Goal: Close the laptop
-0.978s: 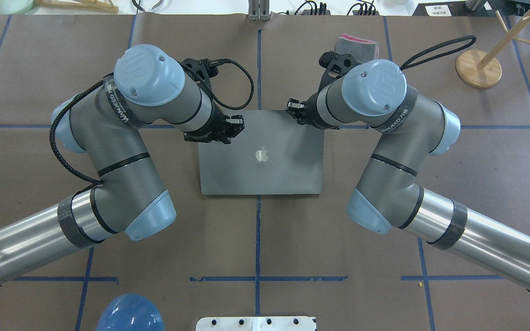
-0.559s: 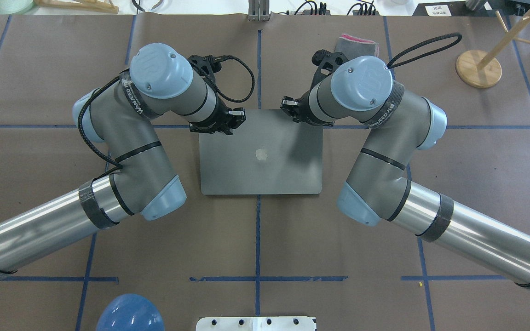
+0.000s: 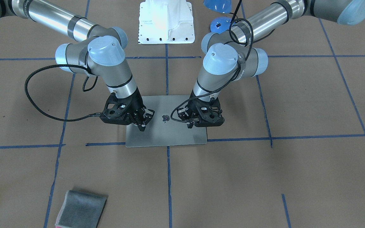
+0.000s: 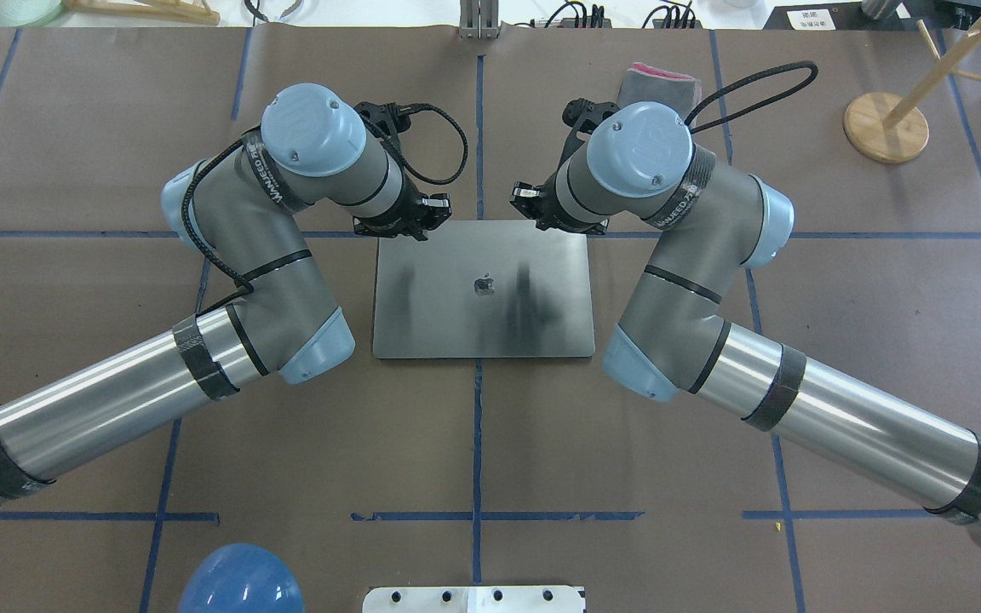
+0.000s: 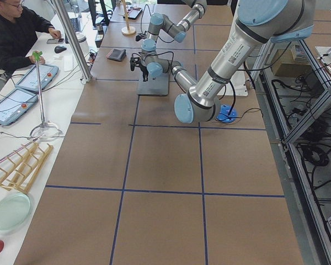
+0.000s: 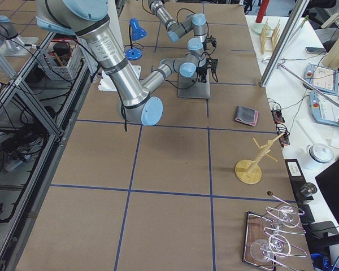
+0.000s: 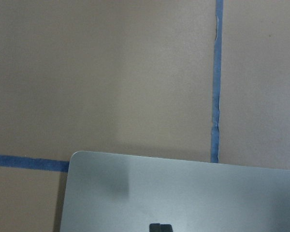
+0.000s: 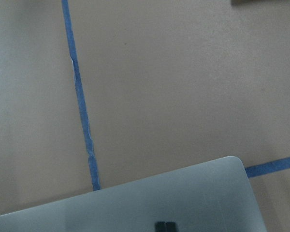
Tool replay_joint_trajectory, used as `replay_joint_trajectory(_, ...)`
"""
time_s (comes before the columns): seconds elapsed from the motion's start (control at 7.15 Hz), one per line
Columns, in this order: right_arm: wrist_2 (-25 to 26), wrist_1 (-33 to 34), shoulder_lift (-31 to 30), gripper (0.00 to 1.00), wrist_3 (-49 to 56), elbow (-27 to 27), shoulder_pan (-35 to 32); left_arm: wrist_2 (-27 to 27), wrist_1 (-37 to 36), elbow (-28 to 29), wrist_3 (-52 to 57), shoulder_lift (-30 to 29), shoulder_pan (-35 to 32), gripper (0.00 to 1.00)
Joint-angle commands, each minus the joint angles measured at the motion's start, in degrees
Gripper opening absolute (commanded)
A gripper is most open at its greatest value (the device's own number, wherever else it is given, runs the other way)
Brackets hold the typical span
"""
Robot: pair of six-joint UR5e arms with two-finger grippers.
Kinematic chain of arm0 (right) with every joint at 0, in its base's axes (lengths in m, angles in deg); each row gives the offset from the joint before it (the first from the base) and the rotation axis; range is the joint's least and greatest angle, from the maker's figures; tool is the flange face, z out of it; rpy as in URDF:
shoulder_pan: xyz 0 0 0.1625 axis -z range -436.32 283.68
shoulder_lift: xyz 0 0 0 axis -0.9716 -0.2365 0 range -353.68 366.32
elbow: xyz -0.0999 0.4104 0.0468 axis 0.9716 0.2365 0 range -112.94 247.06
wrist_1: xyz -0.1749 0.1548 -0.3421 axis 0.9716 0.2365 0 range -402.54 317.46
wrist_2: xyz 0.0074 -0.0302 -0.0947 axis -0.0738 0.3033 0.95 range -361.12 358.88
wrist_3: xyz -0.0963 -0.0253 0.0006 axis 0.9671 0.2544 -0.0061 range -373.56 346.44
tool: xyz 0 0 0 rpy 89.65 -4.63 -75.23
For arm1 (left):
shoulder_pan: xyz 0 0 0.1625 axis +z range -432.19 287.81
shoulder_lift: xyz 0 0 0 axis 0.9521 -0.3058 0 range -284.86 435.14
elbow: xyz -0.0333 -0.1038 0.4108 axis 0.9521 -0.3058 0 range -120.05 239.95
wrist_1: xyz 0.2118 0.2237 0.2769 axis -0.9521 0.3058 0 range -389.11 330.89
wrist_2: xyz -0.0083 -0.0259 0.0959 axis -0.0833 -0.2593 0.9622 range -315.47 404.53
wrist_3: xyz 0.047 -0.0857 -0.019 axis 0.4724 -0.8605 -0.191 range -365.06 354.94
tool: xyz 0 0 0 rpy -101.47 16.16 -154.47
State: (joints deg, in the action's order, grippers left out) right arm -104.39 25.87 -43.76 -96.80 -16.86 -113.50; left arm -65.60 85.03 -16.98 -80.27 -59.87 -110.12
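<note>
**A:** At the middle of the table [image 4: 473, 443], how does the laptop [image 4: 456, 315] lie?

**B:** Flat on the brown paper, lid down on its base, with the dark apple logo facing up. Its edges run square with the blue tape lines.

**A:** And the 2 grippers?

**B:** Both hang over the lid's far edge, the side away from the robot. The left gripper [image 3: 188, 125] is near the lid's left far corner and the right gripper [image 3: 142, 126] near its right far corner, with the logo between them.

**A:** Wide or narrow?

**B:** Narrow, both of them. The left wrist view shows 1 small dark block of fingertips [image 7: 160, 227] drawn together over the grey metal, with nothing held. The right wrist view shows the same [image 8: 165, 226].

**A:** Do they touch the lid?

**B:** I cannot tell.

**A:** Anything else nearby?

**B:** 1 folded grey cloth [image 4: 661, 85] with a pink edge lies beyond the right arm, apart from the laptop. A wooden stand [image 4: 886, 128] is farther right.
</note>
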Motion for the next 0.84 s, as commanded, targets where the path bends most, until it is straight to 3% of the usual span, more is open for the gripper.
replay_joint_trajectory(0.0, -3.3, -0.56, 0.34, 0.0, 1.14, 0.86, -1.82, 0.0, 2.22, 4.4, 0.06, -1.04, 0.05, 0.0)
replay_joint_trajectory(0.14, -7.33, -0.56, 0.34, 0.01, 2.2, 0.51, -4.36, -0.08, 2.23, 4.94, 0.06, -1.04, 0.13, 0.0)
replay_joint_trajectory(0.7, -12.45, -0.47, 0.34, 0.04, 2.3, -0.72, -8.07, -0.17, 2.23, 5.38, 0.32, -0.87, 0.75, 0.0)
